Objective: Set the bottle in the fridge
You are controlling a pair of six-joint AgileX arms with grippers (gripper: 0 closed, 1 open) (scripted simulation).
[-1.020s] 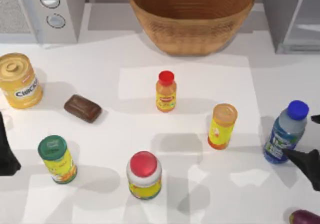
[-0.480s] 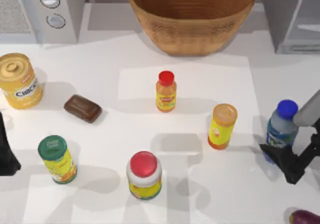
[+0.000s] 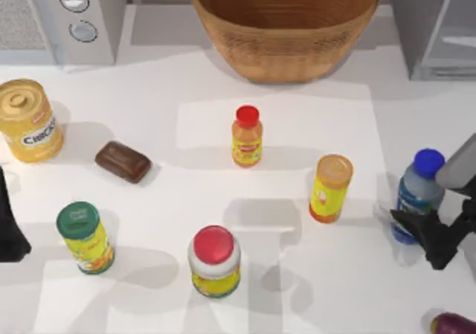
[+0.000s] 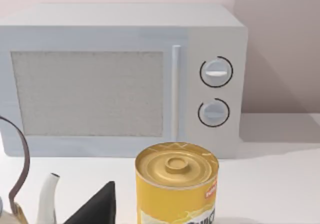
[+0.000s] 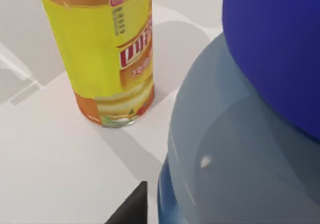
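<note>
The bottle, greyish with a blue cap, stands upright at the table's right side, well in front of the fridge in the back right corner. My right gripper is down at the bottle's lower half and open, one dark finger at its front left. In the right wrist view the bottle looms very close, and a narrow strip of table shows between it and a fingertip. My left gripper is parked at the left edge.
A yellow-orange cylinder stands just left of the bottle. Also on the table are a small orange bottle, a red-lidded jar, a green-lidded can, a yellow can, a brown block, a basket and a microwave.
My right gripper swung in from the right edge to the bottle's lower half. The bottle shifted slightly left. The left arm stayed still.
</note>
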